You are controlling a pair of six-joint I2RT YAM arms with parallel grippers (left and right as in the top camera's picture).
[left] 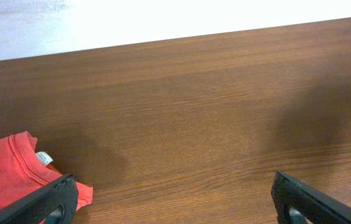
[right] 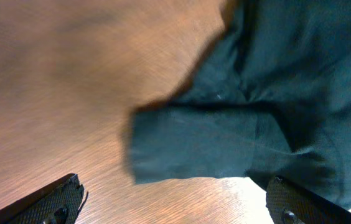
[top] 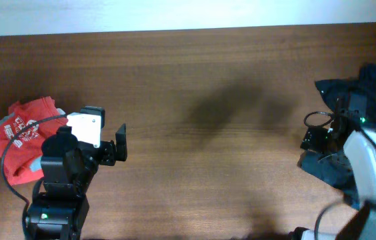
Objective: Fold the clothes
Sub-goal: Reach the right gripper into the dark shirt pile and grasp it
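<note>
Two arms stand at the table [top: 208,80]. The left arm sits raised at the near-left and points across bare wood, its left fingers [left: 45,202] spread wide and empty beside one red tee [top: 15,143]. The right arm bends over one dark heap of clothes [top: 375,87] at the right edge, its right fingers [right: 300,202] wide, gripping nothing.

Tabletop [top: 201,100] smooth brown wood grain with slight sheen; red tee [top: 21,137] and dark-teal shirt [right: 269,124] soft matt cloth; end effector fingers [left: 300,196] matt black plastic.
</note>
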